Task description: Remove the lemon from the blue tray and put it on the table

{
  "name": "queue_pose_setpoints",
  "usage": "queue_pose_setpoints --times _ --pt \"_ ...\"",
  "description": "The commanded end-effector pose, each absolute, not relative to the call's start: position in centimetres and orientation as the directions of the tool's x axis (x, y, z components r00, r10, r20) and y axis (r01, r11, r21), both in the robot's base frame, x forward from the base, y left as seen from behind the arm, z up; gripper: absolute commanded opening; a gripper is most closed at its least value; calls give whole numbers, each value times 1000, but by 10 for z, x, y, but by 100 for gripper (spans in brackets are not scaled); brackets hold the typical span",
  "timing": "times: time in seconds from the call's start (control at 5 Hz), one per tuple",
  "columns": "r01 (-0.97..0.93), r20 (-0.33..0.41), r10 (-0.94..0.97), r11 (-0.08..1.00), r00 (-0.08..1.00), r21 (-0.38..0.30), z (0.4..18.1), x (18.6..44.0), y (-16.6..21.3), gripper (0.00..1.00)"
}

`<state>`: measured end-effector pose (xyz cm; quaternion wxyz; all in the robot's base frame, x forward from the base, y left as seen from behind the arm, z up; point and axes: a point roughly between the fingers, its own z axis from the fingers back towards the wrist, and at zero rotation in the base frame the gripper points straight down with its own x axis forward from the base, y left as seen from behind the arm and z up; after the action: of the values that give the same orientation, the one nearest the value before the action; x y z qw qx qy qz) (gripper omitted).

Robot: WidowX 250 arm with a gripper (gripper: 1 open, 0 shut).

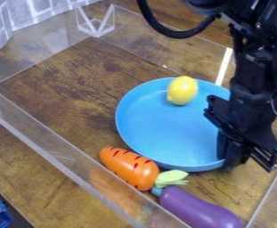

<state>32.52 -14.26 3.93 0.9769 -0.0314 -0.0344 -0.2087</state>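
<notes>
Lemon [183, 90]: small, round, smooth, yellow. It lies inside the blue tray [152, 134], on the far part of its floor, near the rim on the side away from the camera. Nothing touches it; it sits apart from the claw.

Blue tray: large, round, sky-blue, with a shallow raised rim. It rests flat on the surface [69, 89], roughly mid-scene. The lemon is the only item in it.

Claw [250, 153]: black, pointing downward, at the tray's right-hand edge, low over the rim. Its tips stand close together, closed, with the tray's rim between them. The black arm [257, 53] rises from it to the top right of the frame.

Carrot [131, 166]: orange with dark stripes, lying on the surface just in front of the tray, near or touching its front rim.

Eggplant [200, 209]: purple, with a teal stem end, lying on the surface just beside the carrot, to its right and nearer the camera.

Surface: dark brown worn wood with visible grain, enclosed by clear acrylic walls [57, 169].
</notes>
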Motion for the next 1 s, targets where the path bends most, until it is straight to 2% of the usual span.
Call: queue_pose_setpoints --times 0.0,0.2,0.4,0.6,0.8 --pt "450 145 -438 890 887 -68 54 328 -166 0" --pt "417 153 -402 906 903 -78 51 327 -152 0" --pt "380 156 -365 921 918 -87 47 327 -139 100" --pt "436 158 -420 895 894 -89 40 333 -149 0" --pt "492 156 -476 866 866 -89 32 339 -158 0"
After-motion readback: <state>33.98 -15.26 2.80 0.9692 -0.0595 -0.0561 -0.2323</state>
